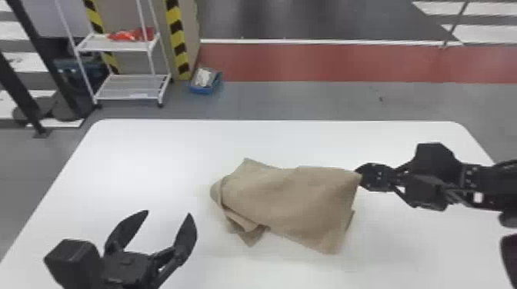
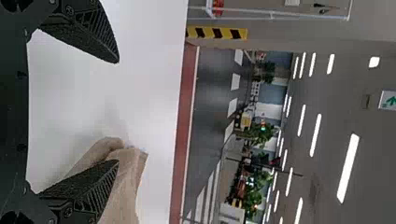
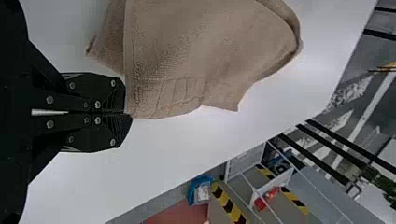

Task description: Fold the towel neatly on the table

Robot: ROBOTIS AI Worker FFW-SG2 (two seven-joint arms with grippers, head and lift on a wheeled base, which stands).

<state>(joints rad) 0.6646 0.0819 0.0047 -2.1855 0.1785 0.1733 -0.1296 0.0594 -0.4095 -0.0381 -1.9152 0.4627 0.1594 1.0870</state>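
Note:
The tan towel lies loosely folded and rumpled on the white table, its left end bunched with a fold turned under. At its far right corner is my right gripper, closed on that corner; in the right wrist view the right gripper pinches the edge of the towel. My left gripper stands wide open left of the towel, nothing between its fingers. In the left wrist view the left gripper is spread, with the towel beyond its lower finger.
Past the table's far edge, a white wire shelf and a blue bin stand on the floor. Black-and-yellow striped posts rise beside the shelf. Bare table surrounds the towel on all sides.

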